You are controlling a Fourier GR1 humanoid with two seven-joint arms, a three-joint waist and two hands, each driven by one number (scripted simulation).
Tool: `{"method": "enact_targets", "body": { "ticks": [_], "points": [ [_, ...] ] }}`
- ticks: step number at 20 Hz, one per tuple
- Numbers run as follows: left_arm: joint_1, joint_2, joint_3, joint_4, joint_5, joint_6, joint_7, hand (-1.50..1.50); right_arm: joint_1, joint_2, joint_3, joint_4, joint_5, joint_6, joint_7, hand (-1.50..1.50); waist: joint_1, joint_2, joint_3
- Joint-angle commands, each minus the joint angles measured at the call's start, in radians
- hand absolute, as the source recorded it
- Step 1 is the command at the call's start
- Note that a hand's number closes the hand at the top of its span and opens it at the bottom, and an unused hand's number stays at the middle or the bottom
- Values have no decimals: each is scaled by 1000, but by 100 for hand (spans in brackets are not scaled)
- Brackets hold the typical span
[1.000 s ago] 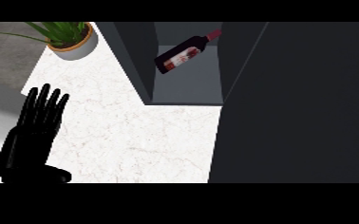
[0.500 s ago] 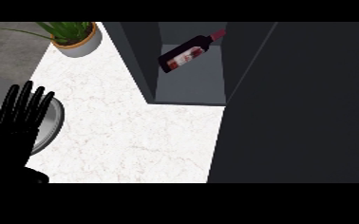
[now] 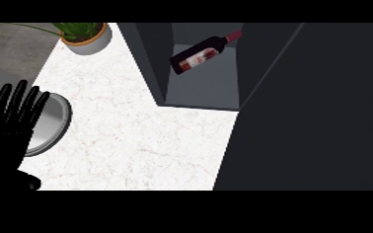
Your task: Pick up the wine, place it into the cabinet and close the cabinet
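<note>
Wine [image 3: 200,57] inside cabinet [image 3: 204,86], uncovered.

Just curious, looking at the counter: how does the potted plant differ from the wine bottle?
The potted plant stands upright on the white counter; the wine bottle lies tilted inside the open cabinet. The plant is green in a pale pot; the bottle is dark with a red label. No hand touches either.
</note>
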Motion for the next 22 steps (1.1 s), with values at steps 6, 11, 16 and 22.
{"method": "enact_targets", "body": {
  "ticks": [6,11,16,22],
  "points": [
    [-32,14,10,27,11,-41,15,-150,-311,338,31,116,-106,-54,220,150,35,4,-3],
    [-1,16,18,56,-1,-61,7,-150,-610,576,-1,340,-103,-105,395,150,18,-6,-1],
    [-17,-14,36,89,-22,-41,-16,-150,-902,751,-107,665,-128,-139,428,150,-22,-6,5],
    [-3,19,110,122,8,-109,-15,-150,-1042,758,-219,935,-291,-146,290,150,-33,-5,8]
  ]
}}
